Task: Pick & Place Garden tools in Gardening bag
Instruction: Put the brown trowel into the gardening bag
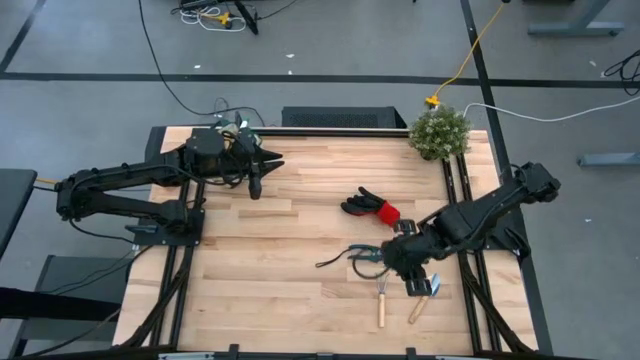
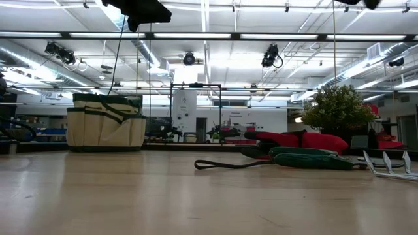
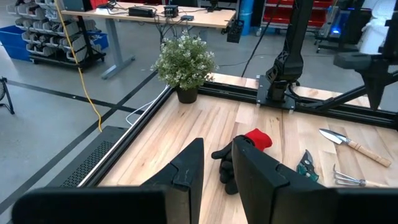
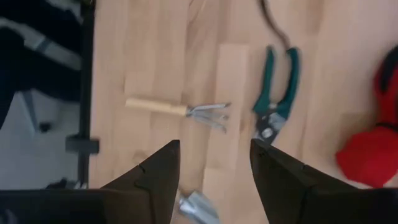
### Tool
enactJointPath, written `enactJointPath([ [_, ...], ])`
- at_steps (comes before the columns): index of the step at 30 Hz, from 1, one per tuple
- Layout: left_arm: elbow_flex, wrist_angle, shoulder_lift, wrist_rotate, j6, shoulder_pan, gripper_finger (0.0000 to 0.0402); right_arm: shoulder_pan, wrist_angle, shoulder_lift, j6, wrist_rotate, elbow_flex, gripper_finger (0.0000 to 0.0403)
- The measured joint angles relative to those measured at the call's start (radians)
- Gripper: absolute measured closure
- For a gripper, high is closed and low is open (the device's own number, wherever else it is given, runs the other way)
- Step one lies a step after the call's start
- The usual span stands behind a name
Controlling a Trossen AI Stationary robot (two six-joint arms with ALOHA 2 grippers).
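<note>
The black-and-red gloves [image 1: 372, 207], the green-handled pruning shears [image 1: 360, 258], a wooden-handled rake [image 1: 381, 300] and a silver trowel [image 1: 422, 298] lie flat on the table's right half. My right gripper [image 1: 397, 264] hovers open and empty above the shears [image 4: 277, 93] and rake [image 4: 180, 111]. My left gripper [image 1: 268, 165] is nearly closed and empty, high over the far left of the table, its fingers [image 3: 186, 168] pointing toward the gloves [image 3: 239, 155]. The beige gardening bag [image 2: 104, 124] stands on the table at the far left. In the high view my left arm hides it.
A bushy potted plant [image 1: 438, 132] stands at the far right corner. The shears' dark strap [image 2: 228, 164] trails toward the table's middle. Bare wood [image 1: 280, 260] lies between the bag and the tools. Black rails [image 1: 455, 190] run along the table's sides.
</note>
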Motion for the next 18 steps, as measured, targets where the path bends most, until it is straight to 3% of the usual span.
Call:
enactJointPath([
  [18, 0.0, 0.0, 0.0, 0.0, 0.0, 0.0, 0.0312, 0.189, -0.049, 0.081, -0.105, 0.0, 0.0, 0.0206],
])
